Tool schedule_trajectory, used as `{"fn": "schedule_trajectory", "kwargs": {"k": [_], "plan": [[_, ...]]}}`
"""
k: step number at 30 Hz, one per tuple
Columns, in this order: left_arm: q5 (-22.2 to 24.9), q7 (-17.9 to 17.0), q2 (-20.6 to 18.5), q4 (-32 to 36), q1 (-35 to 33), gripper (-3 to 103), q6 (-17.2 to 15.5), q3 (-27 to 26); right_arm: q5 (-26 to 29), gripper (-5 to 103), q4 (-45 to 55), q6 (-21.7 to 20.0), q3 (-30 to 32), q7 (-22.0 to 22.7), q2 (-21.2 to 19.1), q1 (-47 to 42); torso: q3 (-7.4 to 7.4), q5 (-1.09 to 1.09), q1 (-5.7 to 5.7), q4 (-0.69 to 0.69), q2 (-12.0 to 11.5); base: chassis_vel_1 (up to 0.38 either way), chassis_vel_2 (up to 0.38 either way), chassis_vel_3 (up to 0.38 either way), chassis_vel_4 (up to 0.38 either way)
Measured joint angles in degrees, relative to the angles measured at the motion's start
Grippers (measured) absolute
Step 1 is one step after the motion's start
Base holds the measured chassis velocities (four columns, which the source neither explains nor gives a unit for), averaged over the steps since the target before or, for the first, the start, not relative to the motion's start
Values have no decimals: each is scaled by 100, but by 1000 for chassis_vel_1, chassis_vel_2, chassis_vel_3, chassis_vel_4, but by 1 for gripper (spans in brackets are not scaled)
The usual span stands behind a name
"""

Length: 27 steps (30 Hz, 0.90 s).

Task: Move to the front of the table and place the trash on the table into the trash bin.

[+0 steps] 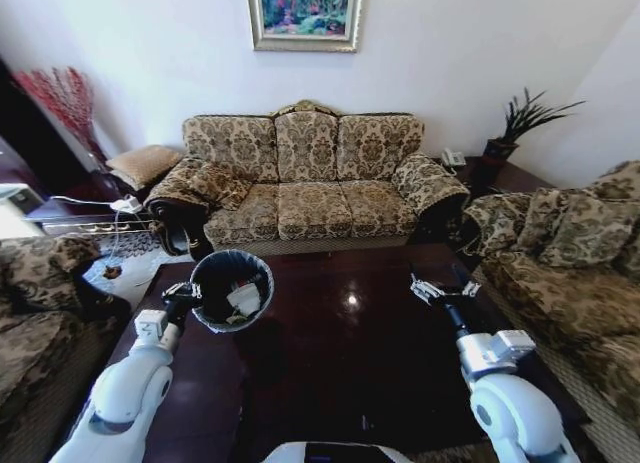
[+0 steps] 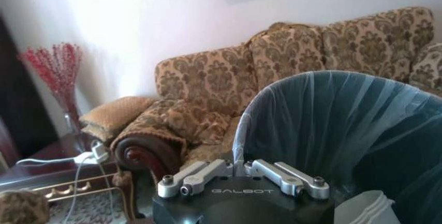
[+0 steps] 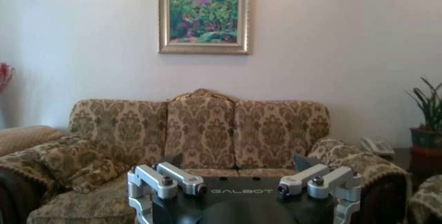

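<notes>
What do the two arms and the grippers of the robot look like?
Both arms have smooth white rounded shells, then a grey-white boxy wrist block and a black forearm section. The left gripper and right gripper have silver metal linkage fingers with visible bolts, mounted on black bases printed GALBOT in pale letters.

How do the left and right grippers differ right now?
The left gripper has its fingers shut on the rim of the bin, which it holds above the table; the right gripper is open and holds nothing. The left sits over the table's left side, the right over its right side. Both reach forward at about the same height.
</notes>
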<state>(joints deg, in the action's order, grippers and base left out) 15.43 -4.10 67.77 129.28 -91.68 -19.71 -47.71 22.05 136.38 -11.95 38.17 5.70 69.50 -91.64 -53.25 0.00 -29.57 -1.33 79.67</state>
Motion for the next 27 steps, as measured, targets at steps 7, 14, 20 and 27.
{"fn": "schedule_trajectory", "kwargs": {"k": [7, 14, 20, 27], "plan": [[-61, 7, 54, 14, -22, 2, 41, 24, 4, 100, 10, -6, 0, 53, -38, 13, 0, 0, 0, -1, 0, 81, 84, 97, 87], [-84, -19, 3, 80, 4, 2, 89, 122, -31, 100, 20, 18, -32, 68, 59, 10, 0, -1, 0, -3, 0, 58, 59, 59, 52], [-86, -22, -1, 137, 84, 2, 108, 266, -33, 100, 78, 18, 17, 39, 101, -66, 0, 0, -1, 2, 0, 0, 0, 0, 0], [-103, -44, 88, 218, 37, 2, 129, 317, -44, 100, 107, 17, 9, -50, 124, -125, 0, 0, -1, 0, -1, 25, -22, -22, 26]]}}
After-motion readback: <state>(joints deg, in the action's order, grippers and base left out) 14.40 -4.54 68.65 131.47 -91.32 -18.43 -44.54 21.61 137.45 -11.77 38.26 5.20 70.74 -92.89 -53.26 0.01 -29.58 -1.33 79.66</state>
